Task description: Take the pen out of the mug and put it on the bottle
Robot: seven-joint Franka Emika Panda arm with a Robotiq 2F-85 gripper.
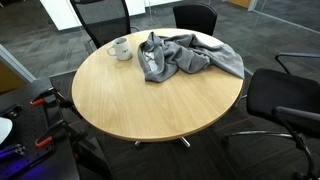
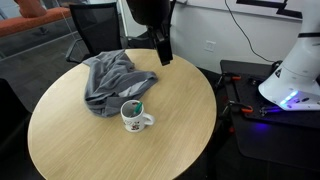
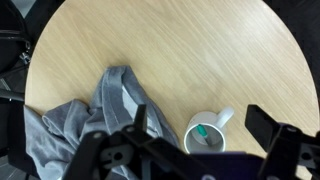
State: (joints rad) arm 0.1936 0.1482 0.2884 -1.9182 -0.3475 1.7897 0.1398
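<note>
A white mug [image 3: 207, 137] stands on the round wooden table [image 3: 170, 50] with a green-tipped pen [image 3: 203, 131] standing inside it. The mug also shows in both exterior views [image 1: 120, 48] [image 2: 134, 118], and the pen's green tip shows in one of them [image 2: 133, 106]. My gripper [image 3: 201, 114] is open and empty and hangs well above the mug. In an exterior view it is high over the table's far side [image 2: 162, 50]. No bottle is in view. A crumpled grey cloth [image 2: 112, 80] lies beside the mug.
The grey cloth [image 1: 185, 55] [image 3: 75, 130] covers part of the table next to the mug. Black office chairs [image 1: 285, 100] [image 1: 195, 17] stand around the table. A white device [image 2: 292, 75] sits on a black stand beside the table.
</note>
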